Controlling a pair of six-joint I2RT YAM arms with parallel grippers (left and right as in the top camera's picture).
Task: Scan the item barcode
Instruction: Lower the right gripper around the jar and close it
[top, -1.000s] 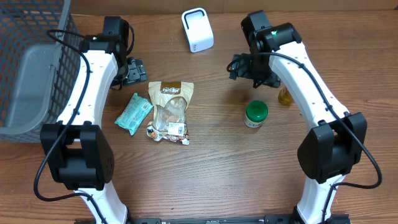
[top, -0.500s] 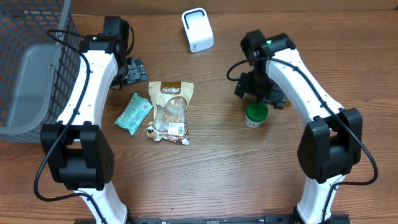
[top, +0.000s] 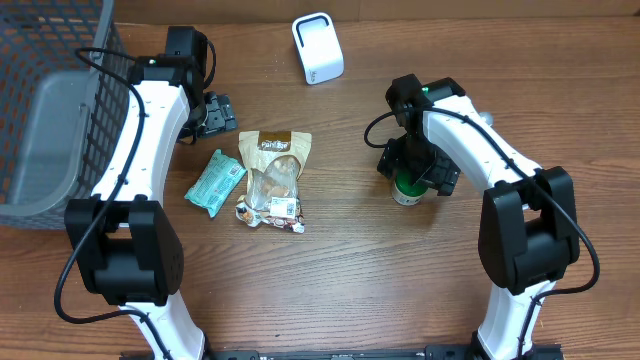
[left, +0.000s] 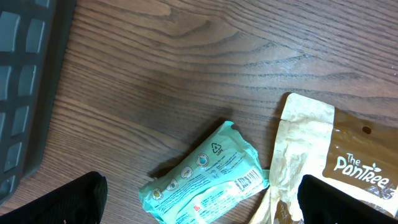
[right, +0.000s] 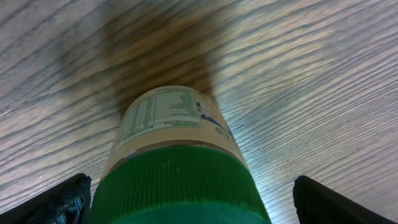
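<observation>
A jar with a green lid stands upright on the table right of centre. My right gripper hangs straight over it, open. In the right wrist view the green lid fills the space between the black fingers, with a clear gap on the right side. The jar's printed label faces the camera. The white scanner stands at the back centre. My left gripper is open at the back left, above a teal packet, with nothing between its fingers.
A brown pouch lies left of centre, beside the teal packet. A grey wire basket fills the far left edge.
My right arm has swung forward from the back right and come down over the green-lidded jar, covering most of it from above. The left arm has stayed still.
</observation>
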